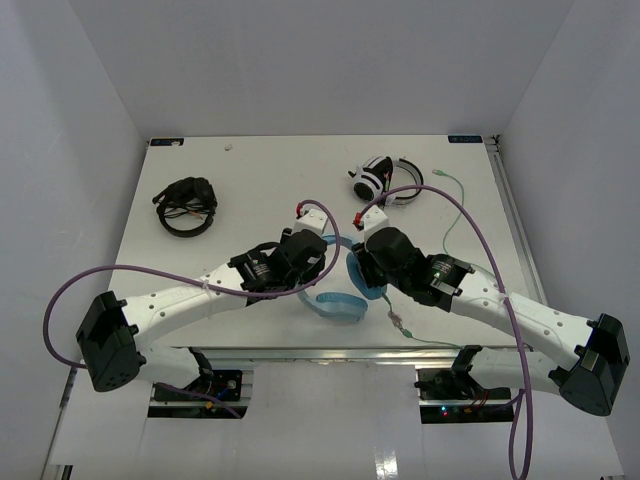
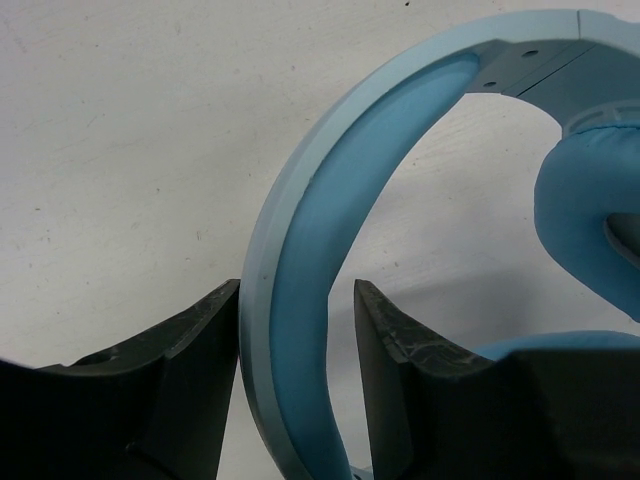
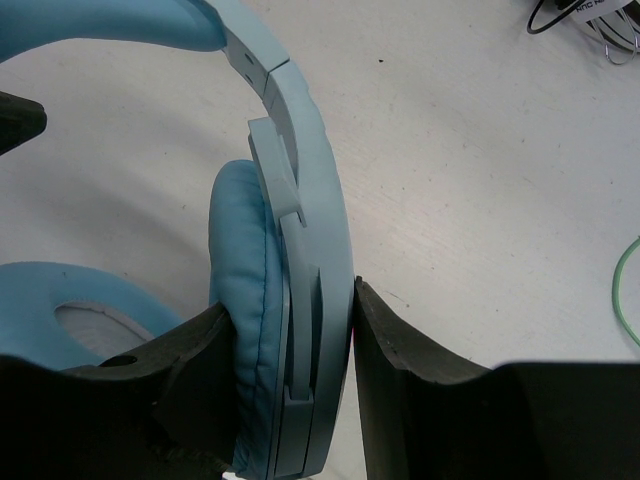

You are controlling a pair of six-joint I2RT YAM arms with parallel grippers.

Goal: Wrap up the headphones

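The light blue headphones (image 1: 340, 303) are picked out at the near middle of the table (image 1: 260, 170), caught between the two arms. Whether they are lifted clear of the surface cannot be told.

The left gripper (image 2: 297, 290) is seen closing on the headband (image 2: 300, 220). One jaw is at the outer shell and the other stands clear of the padded inner face, with a visible gap. The right gripper (image 3: 292, 300) is clamped across one ear cup (image 3: 245, 260) and its hinge arm, and its jaws are narrowed to the cup's thickness. So the set is held at one place, by the right gripper, and the cable is held by neither gripper.

That pale green cable (image 3: 615, 290) is spotted lying loose on the table off to the right. In the overhead view it is seen trailing out from under the right arm. No turn of it is seen around the band or the cups. The wrapping is therefore judged hardly begun. The headset is secured, but the cable is yet to be gathered, wound round and its end tucked. One gripper will probably have to be freed for that.

As for writing, nothing can be read on the blue set. Small blue tags (image 1: 465, 138) are noted at the table's far corners, too small to read. No brand can be made out on the black headphones (image 1: 187, 205) or the white-and-black headphones (image 1: 385, 182), both well apart at the back.
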